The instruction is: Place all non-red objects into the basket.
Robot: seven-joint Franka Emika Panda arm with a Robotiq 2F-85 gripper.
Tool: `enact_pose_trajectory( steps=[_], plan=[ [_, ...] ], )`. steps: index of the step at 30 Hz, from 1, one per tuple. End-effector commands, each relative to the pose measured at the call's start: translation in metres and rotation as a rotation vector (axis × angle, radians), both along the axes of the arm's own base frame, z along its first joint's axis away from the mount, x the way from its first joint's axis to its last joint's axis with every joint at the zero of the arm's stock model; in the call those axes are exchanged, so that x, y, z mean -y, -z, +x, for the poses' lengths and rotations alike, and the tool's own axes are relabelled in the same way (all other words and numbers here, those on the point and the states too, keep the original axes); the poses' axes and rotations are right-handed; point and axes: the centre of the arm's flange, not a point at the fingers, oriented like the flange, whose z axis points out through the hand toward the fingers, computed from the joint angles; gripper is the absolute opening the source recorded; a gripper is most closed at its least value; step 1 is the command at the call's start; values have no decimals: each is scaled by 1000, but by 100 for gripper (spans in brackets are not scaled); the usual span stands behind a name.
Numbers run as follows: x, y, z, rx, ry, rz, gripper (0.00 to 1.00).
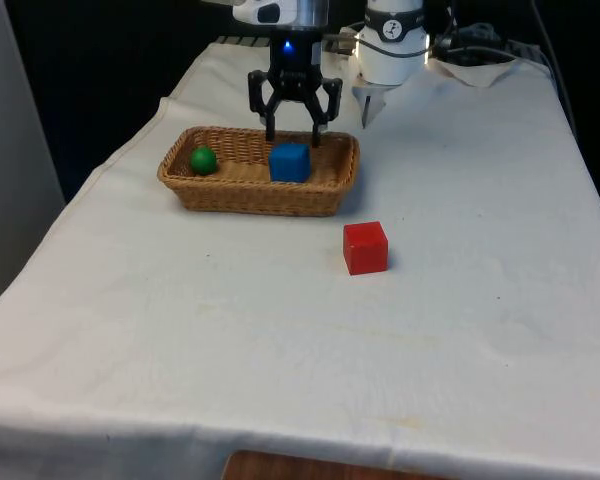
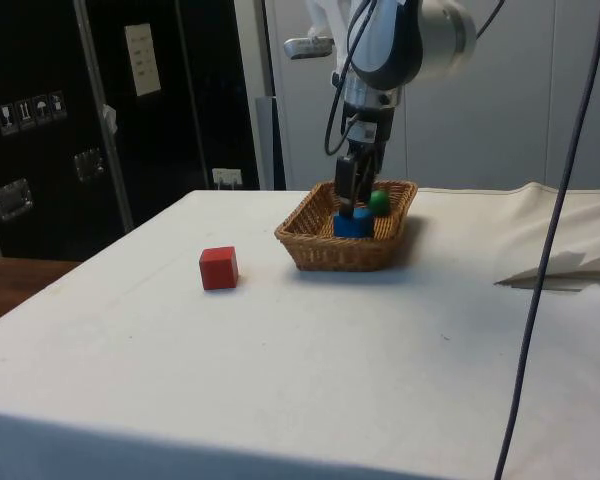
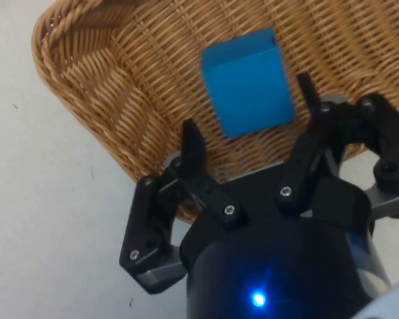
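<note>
A blue cube (image 1: 290, 162) lies inside the wicker basket (image 1: 242, 193), toward the front view's right end. A green ball (image 1: 203, 159) rests in the same basket at the front view's left end. My gripper (image 1: 293, 135) hovers just above the blue cube, open, with nothing between its fingers. In the wrist view the blue cube (image 3: 249, 81) sits on the basket's woven floor (image 3: 113, 100), beyond the spread fingertips (image 3: 192, 136). From the side, the gripper (image 2: 350, 205) stands over the blue cube (image 2: 352, 224). A red cube (image 1: 365, 247) stands on the cloth outside the basket.
The red cube (image 2: 219, 268) sits a short way in front of the basket (image 2: 342, 250) on the white cloth. A black cable (image 2: 540, 290) hangs down at the side view's right. Crumpled cloth or paper (image 1: 480, 68) lies at the table's far end.
</note>
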Motion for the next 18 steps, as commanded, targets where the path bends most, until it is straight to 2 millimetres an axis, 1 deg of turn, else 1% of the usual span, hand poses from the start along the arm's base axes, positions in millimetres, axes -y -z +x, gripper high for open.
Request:
enact_pose_trajectory(
  steps=[1, 4, 5, 6, 7, 12, 14, 15, 16, 18],
  plan=[
    [-3, -4, 1, 10, 1, 10, 78],
    [-3, -3, 1, 9, 1, 10, 93],
    [-3, -4, 1, 10, 2, 10, 100],
    [0, 0, 0, 0, 1, 0, 100],
    [-3, -4, 1, 10, 1, 9, 100],
    [-2, -3, 1, 8, 2, 10, 100],
    [-1, -7, 4, 8, -5, 11, 100],
    [0, -1, 1, 2, 0, 0, 100],
    [-1, -9, 5, 10, -9, 12, 100],
    [0, -17, 12, 14, -24, 19, 100]
  ],
)
